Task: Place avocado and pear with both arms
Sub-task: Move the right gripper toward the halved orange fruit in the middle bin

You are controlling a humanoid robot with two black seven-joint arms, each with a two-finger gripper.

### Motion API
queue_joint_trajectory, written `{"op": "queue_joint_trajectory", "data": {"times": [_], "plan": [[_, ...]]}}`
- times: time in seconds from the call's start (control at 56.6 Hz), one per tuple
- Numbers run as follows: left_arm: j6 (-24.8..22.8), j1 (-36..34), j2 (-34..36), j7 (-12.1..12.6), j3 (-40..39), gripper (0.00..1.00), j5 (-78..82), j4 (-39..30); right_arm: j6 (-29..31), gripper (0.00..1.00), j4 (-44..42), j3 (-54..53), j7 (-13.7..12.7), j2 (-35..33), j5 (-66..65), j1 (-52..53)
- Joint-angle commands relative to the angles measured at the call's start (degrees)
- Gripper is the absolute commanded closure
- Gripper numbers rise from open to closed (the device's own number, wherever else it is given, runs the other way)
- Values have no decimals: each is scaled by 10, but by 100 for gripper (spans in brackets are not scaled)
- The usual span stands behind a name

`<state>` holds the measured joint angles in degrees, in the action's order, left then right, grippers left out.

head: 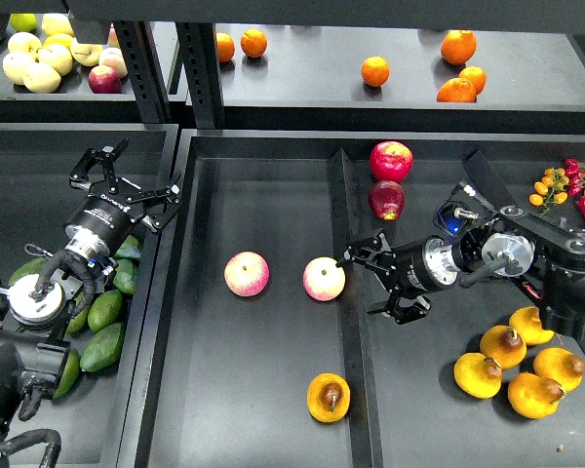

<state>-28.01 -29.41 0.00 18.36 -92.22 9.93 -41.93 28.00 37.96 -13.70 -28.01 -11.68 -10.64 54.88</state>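
Several dark green avocados (103, 310) lie in the left tray, just below my left gripper (132, 177), which is open and empty above the tray. One orange-yellow pear (329, 397) with a brown stem spot lies at the front of the middle tray. More pears (515, 366) are piled at the front right. My right gripper (370, 281) is open and empty, hovering by the divider just right of a pink-yellow apple (324, 279), well behind the single pear.
A second pink-yellow apple (247, 274) lies in the middle tray (263, 195). Two red apples (391, 160) sit at the back of the right tray. The back shelf holds oranges (374, 70) and yellow apples (34, 58). Chillies (565, 175) lie far right.
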Motion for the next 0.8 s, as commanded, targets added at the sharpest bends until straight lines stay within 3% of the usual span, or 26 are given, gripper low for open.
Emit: {"op": "queue_joint_trajectory", "data": {"times": [0.0,0.336,0.53,0.778], "plan": [[0,1,0,-1,-1,3,0,1,0,1,15,31,0,6,6,-14],[0,1,0,-1,-7,2,0,0,0,1,116,69,0,-12,9,-53],[0,0,0,-1,-8,2,0,0,0,1,130,107,0,-53,9,-56],[0,-1,0,-1,-7,2,0,-1,0,1,129,109,0,-55,8,-69]]}}
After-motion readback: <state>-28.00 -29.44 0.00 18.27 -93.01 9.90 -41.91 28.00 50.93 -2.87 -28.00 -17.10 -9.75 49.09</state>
